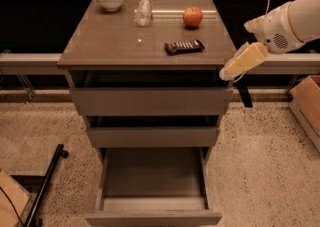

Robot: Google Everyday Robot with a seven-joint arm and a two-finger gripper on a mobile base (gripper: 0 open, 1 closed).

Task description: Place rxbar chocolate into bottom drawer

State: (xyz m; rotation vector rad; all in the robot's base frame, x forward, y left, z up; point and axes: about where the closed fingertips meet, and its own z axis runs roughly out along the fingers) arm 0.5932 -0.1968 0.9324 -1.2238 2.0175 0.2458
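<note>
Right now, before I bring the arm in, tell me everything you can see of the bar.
The bar is a small flat oblong in a dark, near-black wrapper with pale lettering I cannot read. It lies flat on the cabinet top, right of centre, near the front edge, its right end angled slightly back. Only the top touches it; the apple sits apart behind it. The pincer is beside the top's right front corner, clear of the bar.
</note>
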